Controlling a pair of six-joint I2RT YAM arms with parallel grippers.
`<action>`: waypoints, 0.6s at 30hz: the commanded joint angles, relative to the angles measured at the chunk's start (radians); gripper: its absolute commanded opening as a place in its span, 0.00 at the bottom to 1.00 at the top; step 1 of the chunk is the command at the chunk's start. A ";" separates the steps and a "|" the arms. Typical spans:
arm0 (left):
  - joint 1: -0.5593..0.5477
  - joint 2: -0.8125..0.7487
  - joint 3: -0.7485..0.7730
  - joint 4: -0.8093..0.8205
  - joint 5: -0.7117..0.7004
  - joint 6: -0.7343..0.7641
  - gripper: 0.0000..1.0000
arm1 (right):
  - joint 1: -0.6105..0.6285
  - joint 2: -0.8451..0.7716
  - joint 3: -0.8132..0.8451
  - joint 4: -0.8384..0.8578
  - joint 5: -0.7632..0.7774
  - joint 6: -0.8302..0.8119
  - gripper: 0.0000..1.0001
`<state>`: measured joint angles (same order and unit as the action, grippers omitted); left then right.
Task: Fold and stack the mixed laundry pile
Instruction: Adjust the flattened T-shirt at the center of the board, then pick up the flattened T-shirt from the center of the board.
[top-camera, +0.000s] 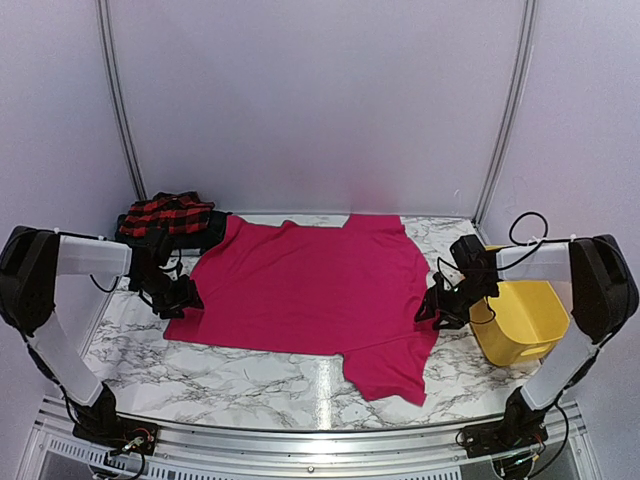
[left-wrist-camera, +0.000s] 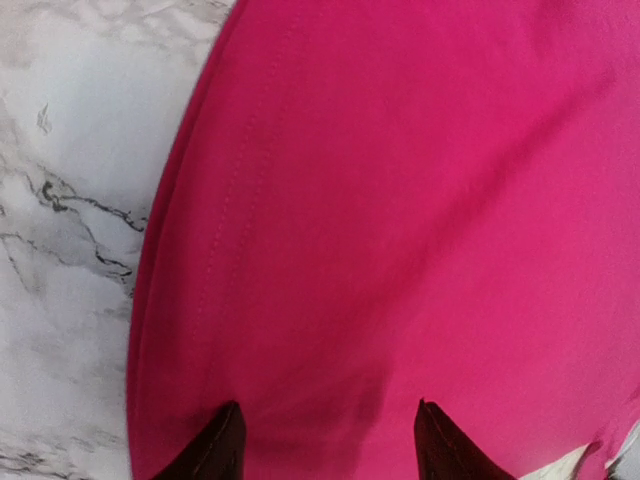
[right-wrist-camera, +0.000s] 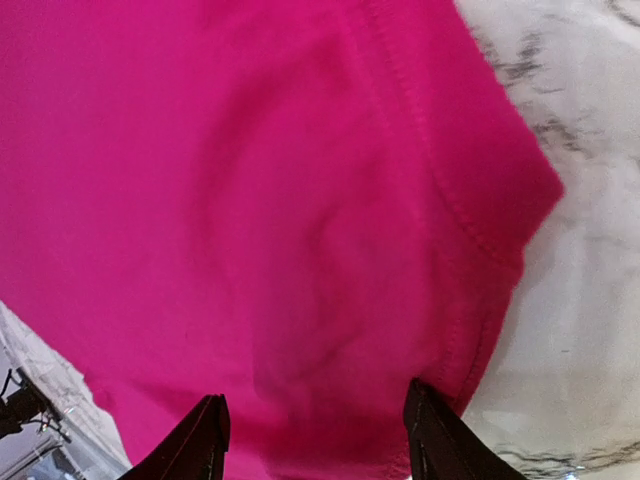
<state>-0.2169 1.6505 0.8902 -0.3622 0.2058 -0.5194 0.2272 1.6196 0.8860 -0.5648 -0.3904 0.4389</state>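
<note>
A plain magenta-pink shirt (top-camera: 310, 285) lies spread flat across the middle of the marble table. A red-and-black checked garment (top-camera: 168, 213) sits bunched at the back left on a dark garment (top-camera: 210, 232). My left gripper (top-camera: 180, 297) is open over the shirt's left edge; in the left wrist view (left-wrist-camera: 325, 440) its fingertips stand apart above pink cloth (left-wrist-camera: 400, 200). My right gripper (top-camera: 432, 306) is open over the shirt's right edge; in the right wrist view (right-wrist-camera: 315, 435) its fingertips stand apart above pink cloth.
A yellow plastic tub (top-camera: 520, 320) stands at the right, close behind my right gripper. Bare marble table (top-camera: 260, 375) shows in front of the shirt and at the left (left-wrist-camera: 60, 200). White walls close the back and sides.
</note>
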 joint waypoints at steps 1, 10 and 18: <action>0.005 -0.084 -0.013 -0.112 -0.031 0.048 0.77 | -0.046 -0.026 0.003 -0.011 0.079 0.013 0.60; 0.005 -0.290 0.002 -0.096 -0.017 0.012 0.99 | -0.089 -0.142 0.096 -0.115 0.081 -0.050 0.57; 0.015 -0.393 -0.080 -0.123 0.031 -0.156 0.98 | 0.080 -0.273 0.041 -0.174 -0.005 0.052 0.56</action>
<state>-0.2081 1.2835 0.8509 -0.4347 0.2096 -0.5735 0.1989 1.3952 0.9531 -0.6765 -0.3683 0.4194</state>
